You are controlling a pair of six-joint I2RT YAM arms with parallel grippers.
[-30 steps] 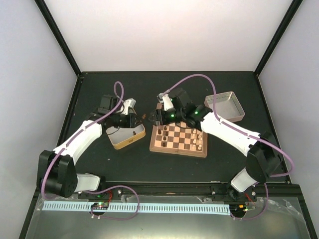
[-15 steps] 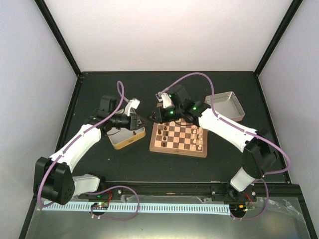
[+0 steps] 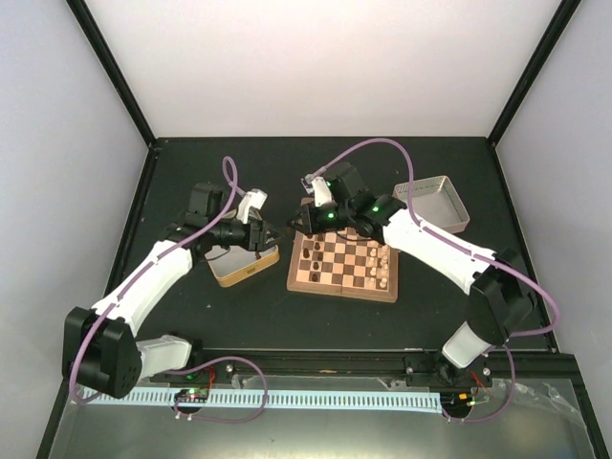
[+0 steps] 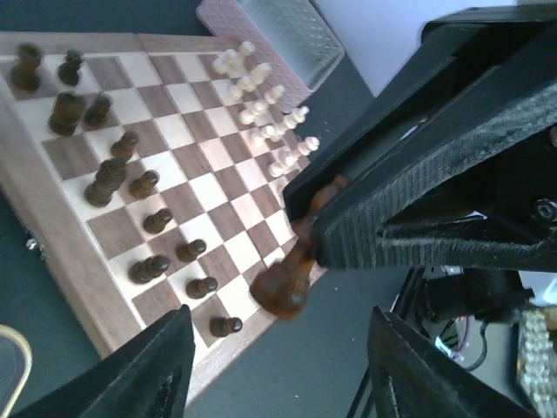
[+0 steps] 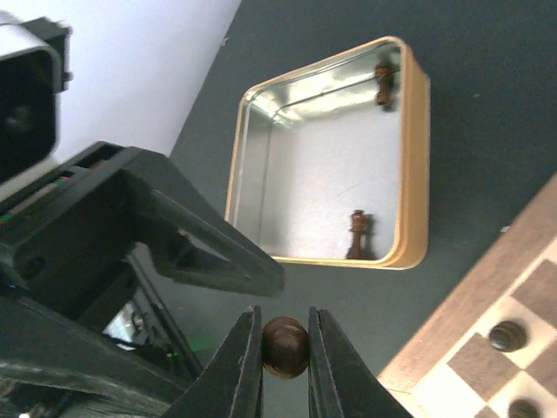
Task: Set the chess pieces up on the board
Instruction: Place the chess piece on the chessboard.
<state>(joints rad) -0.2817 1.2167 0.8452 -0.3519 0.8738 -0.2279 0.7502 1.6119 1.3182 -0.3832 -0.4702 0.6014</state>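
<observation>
A dark brown chess piece [image 5: 285,347] is pinched between the pads of my right gripper [image 5: 284,324], which is shut on it just off the left edge of the board [image 3: 339,289]. In the left wrist view the same piece [image 4: 287,280] hangs from the right gripper's black fingers [image 4: 409,209]. My left gripper [image 4: 278,374] stands open right beside it, with nothing between its fingers. Several dark pieces [image 4: 130,174] stand on the board's [image 4: 52,252] left side and several cream pieces [image 4: 265,113] on its right. Two dark pieces [image 5: 358,233] remain in the gold tin [image 5: 416,157].
The gold tin [image 3: 251,274] sits left of the board under the left arm. A silver tin [image 3: 449,218] stands behind the board on the right. Both grippers [image 3: 283,229] meet in the gap between gold tin and board.
The piece has passed from the left gripper to the right one. The left gripper opened and let go, and the right gripper closed on it.
</observation>
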